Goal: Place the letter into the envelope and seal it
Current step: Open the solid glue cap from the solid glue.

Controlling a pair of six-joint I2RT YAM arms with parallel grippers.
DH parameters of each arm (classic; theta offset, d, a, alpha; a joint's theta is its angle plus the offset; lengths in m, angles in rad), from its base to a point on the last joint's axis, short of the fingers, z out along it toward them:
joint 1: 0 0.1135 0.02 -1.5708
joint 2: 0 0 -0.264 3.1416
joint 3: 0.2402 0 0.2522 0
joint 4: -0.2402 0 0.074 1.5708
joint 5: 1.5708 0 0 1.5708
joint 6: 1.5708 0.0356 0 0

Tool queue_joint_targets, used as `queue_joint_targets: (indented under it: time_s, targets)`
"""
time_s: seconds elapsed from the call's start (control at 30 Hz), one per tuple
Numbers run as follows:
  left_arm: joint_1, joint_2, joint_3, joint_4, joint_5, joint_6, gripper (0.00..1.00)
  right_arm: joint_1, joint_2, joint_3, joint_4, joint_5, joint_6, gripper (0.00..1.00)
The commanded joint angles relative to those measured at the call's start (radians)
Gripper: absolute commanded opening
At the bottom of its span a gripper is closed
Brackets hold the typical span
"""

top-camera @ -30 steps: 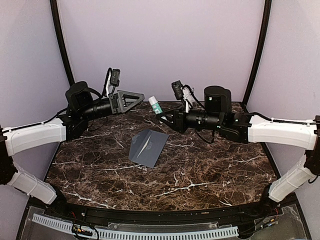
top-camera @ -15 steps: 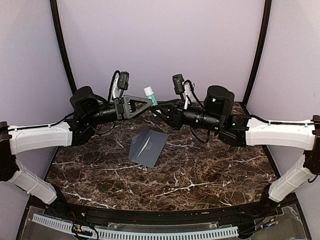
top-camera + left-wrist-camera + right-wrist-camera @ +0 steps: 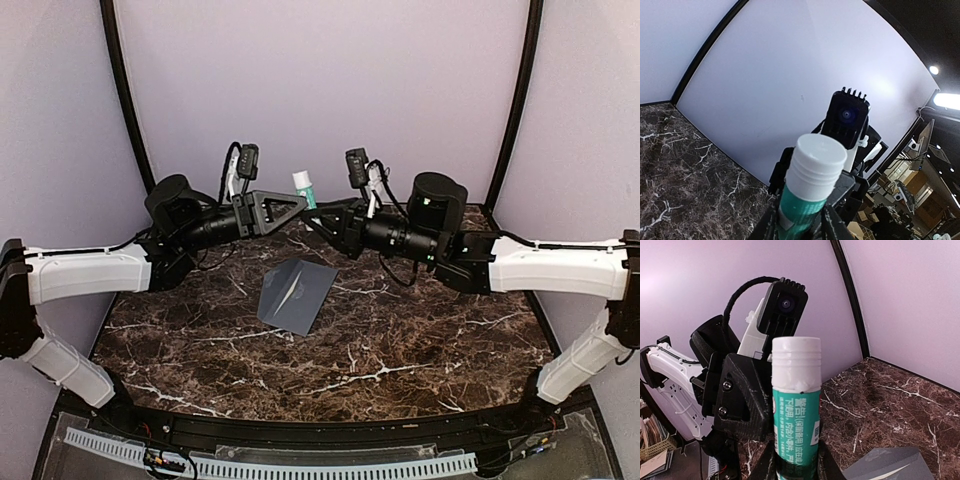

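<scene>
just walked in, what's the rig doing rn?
The right arm has a glue stick pinched in mid-air over the back of the table: the right end effector holds its green body, and the left end effector is right by it, part open. The grey envelope lies flat on the marble below, untouched. No letter in sight, so it may already be inside.

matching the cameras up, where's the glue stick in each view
top external: glue stick upper centre, beyond the envelope.
left wrist: glue stick bottom centre, cap up.
right wrist: glue stick centre, upright.
shared landmark: the marble table, in all three.
</scene>
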Motion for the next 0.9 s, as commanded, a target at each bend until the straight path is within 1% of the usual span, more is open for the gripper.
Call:
queue_joint_targets:
  time_s: [0.0, 0.1, 0.27, 0.4, 0.47, 0.5, 0.53, 0.57, 0.6, 0.67, 0.7, 0.8, 0.87]
  targets:
    - [-0.015, 0.005, -0.01, 0.016, -0.003, -0.004, 0.36, 0.028, 0.026, 0.011, 0.046, -0.038, -0.006, 0.13]
    - [-0.015, 0.002, -0.011, -0.012, -0.022, 0.011, 0.43, 0.027, 0.027, 0.011, 0.044, -0.039, -0.005, 0.13]
    - [-0.015, 0.002, -0.014, -0.024, -0.036, 0.026, 0.43, 0.028, 0.023, 0.009, 0.046, -0.035, -0.007, 0.12]
    - [-0.015, 0.004, -0.02, -0.019, -0.038, 0.024, 0.38, 0.028, 0.02, 0.005, 0.053, -0.022, -0.005, 0.12]
    - [-0.015, 0.003, -0.023, -0.018, -0.04, 0.025, 0.33, 0.027, 0.023, 0.003, 0.057, -0.019, -0.002, 0.12]
    - [-0.015, 0.002, -0.026, -0.018, -0.043, 0.026, 0.28, 0.028, 0.024, 0.003, 0.058, -0.015, 0.0, 0.12]
    - [-0.014, -0.001, -0.027, -0.017, -0.044, 0.029, 0.24, 0.028, 0.025, 0.002, 0.058, -0.01, 0.001, 0.13]
    - [-0.015, -0.002, -0.029, -0.018, -0.053, 0.033, 0.22, 0.028, 0.027, -0.001, 0.058, -0.006, 0.003, 0.14]
    - [-0.015, -0.003, -0.03, -0.026, -0.058, 0.035, 0.17, 0.028, 0.027, -0.005, 0.059, 0.002, 0.006, 0.17]
    - [-0.015, -0.001, -0.014, -0.059, -0.069, 0.049, 0.12, 0.028, 0.023, -0.022, 0.07, 0.022, 0.009, 0.22]
    - [-0.015, 0.001, -0.008, -0.075, -0.078, 0.064, 0.1, 0.028, 0.02, -0.034, 0.082, 0.034, 0.011, 0.27]
    - [-0.015, -0.006, 0.023, -0.188, -0.122, 0.103, 0.02, 0.027, 0.011, -0.072, 0.114, 0.063, 0.024, 0.45]
    - [-0.014, -0.022, 0.038, -0.257, -0.167, 0.145, 0.0, 0.026, 0.005, -0.079, 0.117, 0.061, 0.031, 0.59]
